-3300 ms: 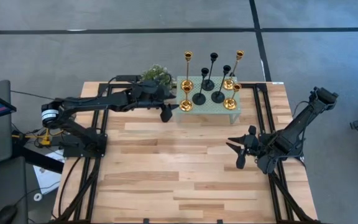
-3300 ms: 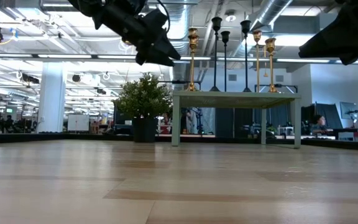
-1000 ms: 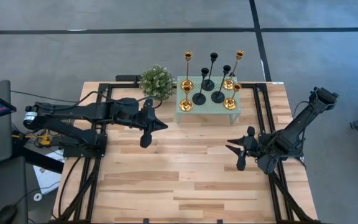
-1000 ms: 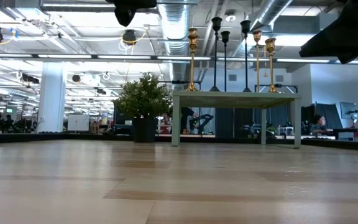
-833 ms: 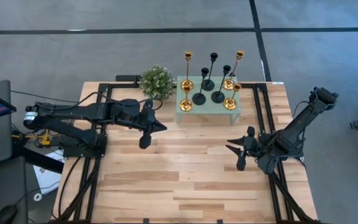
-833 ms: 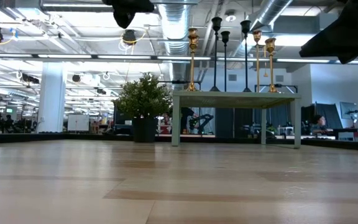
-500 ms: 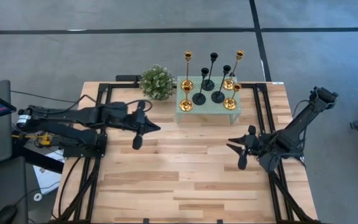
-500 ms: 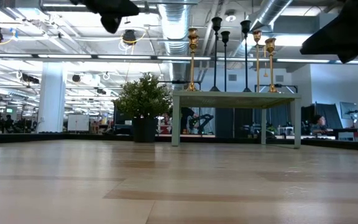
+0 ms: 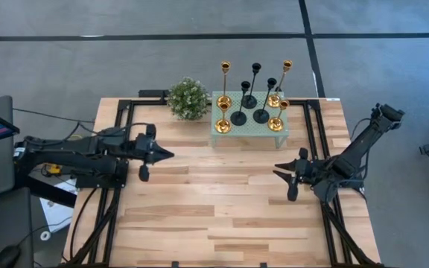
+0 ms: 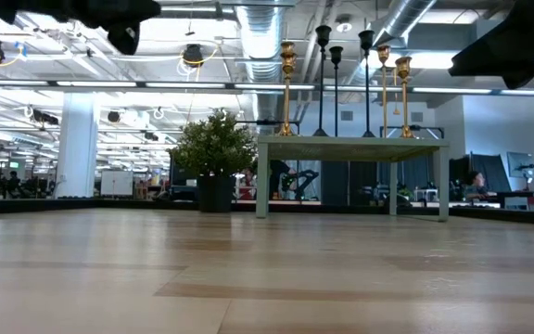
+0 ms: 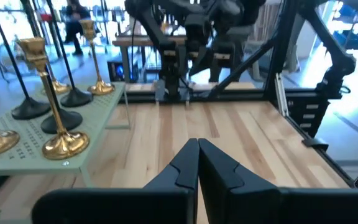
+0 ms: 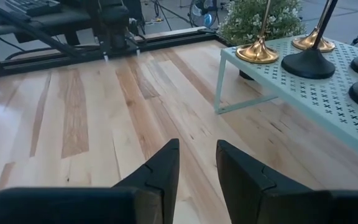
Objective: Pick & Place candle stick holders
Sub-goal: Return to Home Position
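Seven candle holders are seen upright on the green stand (image 9: pixel 249 132) at the table's (image 9: pixel 214 208) far edge: four gold holders (image 9: pixel 223 126) are set at its corners and three black holders (image 9: pixel 238 117) are grouped between them. The left gripper (image 11: pixel 197 146) is found pinched fully shut with nothing held, out over the table's left side and well apart from the stand. The right gripper (image 12: pixel 196 149) is held over the right side, its fingers parted by a narrow gap, also with nothing carried.

For a clean retreat, the left arm is best folded back along its own side and kept high. The plant (image 9: pixel 188 97) and the tall stems should be given a wide berth, and no swing toward the stand should be allowed.

Against three seconds ago, the left gripper has been drawn leftward from just beside the stand's corner. The right arm is barely shifted, and the holders are unmoved.
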You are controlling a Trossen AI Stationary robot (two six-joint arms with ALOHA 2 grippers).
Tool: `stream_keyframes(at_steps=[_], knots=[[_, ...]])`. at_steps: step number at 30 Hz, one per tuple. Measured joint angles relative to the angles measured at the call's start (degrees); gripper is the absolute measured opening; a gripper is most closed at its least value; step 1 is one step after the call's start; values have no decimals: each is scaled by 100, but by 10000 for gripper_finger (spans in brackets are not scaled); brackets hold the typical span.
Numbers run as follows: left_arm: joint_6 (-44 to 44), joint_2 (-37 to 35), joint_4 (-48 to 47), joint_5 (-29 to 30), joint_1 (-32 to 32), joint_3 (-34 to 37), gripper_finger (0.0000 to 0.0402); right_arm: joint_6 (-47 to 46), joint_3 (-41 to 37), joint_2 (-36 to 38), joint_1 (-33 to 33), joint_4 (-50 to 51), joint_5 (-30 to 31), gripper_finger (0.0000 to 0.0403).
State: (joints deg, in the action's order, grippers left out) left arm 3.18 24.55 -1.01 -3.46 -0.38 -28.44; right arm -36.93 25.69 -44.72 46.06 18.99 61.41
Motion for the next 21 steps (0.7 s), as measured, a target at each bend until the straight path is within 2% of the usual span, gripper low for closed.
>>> stream_keyframes(at_steps=[8,12,21], knots=[[90,-901,393,-17,0,746,8,2,0,100,0,93,15,98],[237,-1250,510,-230,0,1026,8,0,0,97,0,119,15,98],[227,-1814,552,-260,1,1341,8,-2,0,97,0,130,15,98]])
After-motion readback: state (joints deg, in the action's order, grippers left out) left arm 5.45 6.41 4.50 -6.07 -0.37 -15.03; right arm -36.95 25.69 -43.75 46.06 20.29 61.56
